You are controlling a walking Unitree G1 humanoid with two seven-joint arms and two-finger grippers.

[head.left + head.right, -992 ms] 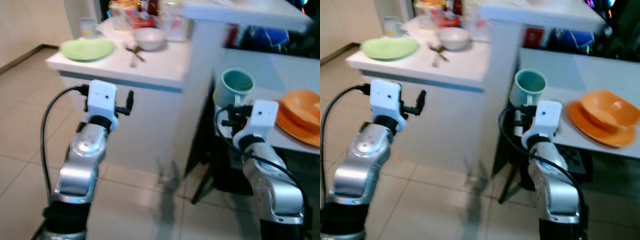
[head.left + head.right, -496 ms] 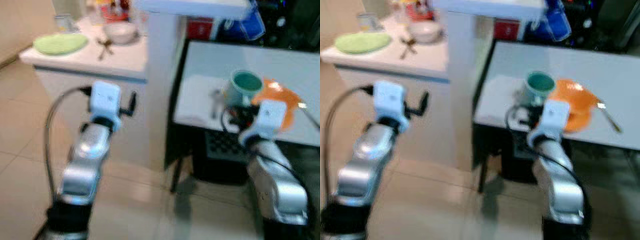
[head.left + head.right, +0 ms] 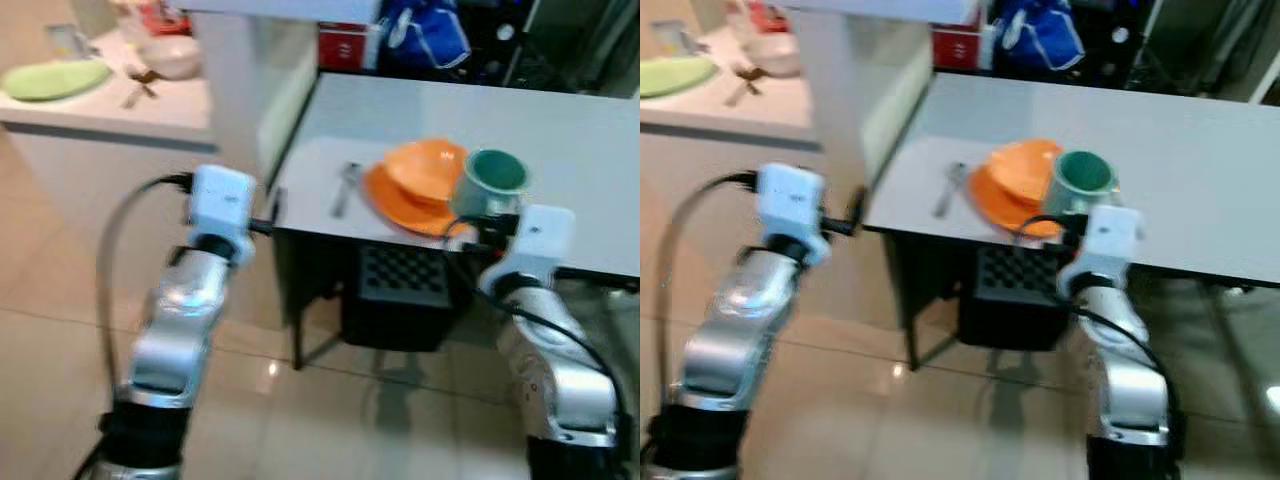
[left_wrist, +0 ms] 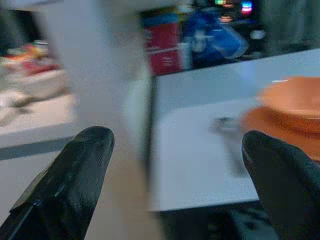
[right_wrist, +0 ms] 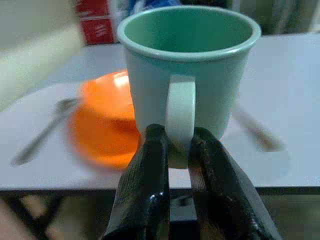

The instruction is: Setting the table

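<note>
Nearest in, the right gripper (image 5: 177, 145) pinches the handle of the green mug (image 5: 190, 75), carried upright above the near edge of the grey table (image 3: 560, 140). The left gripper (image 4: 175, 150) hangs wide open and empty by the table's left corner. Just beyond, an orange bowl (image 3: 425, 170) sits on its plate (image 3: 395, 205), spoon (image 3: 345, 190) left: partly set, mug not yet placed.

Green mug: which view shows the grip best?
Right wrist view: the green mug is close, fingers pinching its handle. Both eye views show it smaller and blurred, above the right gripper, beside the orange bowl.
</note>
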